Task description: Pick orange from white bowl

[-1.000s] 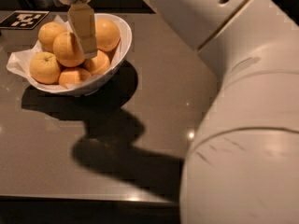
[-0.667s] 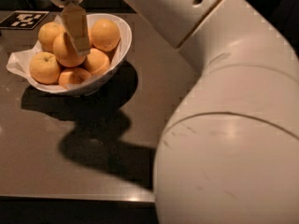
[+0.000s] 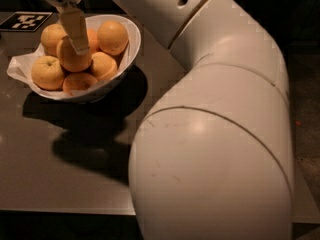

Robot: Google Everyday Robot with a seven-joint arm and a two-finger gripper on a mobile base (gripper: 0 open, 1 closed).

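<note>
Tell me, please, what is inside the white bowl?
The white bowl holds piled oranges on crumpled white paper, with the gripper at the middle orange. The bowl's bottom is covered.

Lab-like test setup: fiducial marker [image 3: 25,20] on grey table [image 3: 50,174]; pincer [image 3: 80,45] over white bowl [image 3: 131,46].

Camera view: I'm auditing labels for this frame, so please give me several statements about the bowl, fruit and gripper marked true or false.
1. The wide glossy white bowl stands on the dark grey table. True.
2. It holds one single fruit. False: at least six.
3. The gripper is over the bowl, at the round yellow-orange orange in its middle. True.
4. The black-and-white square marker lies right of the bowl. False: it lies behind it, far left.
</note>
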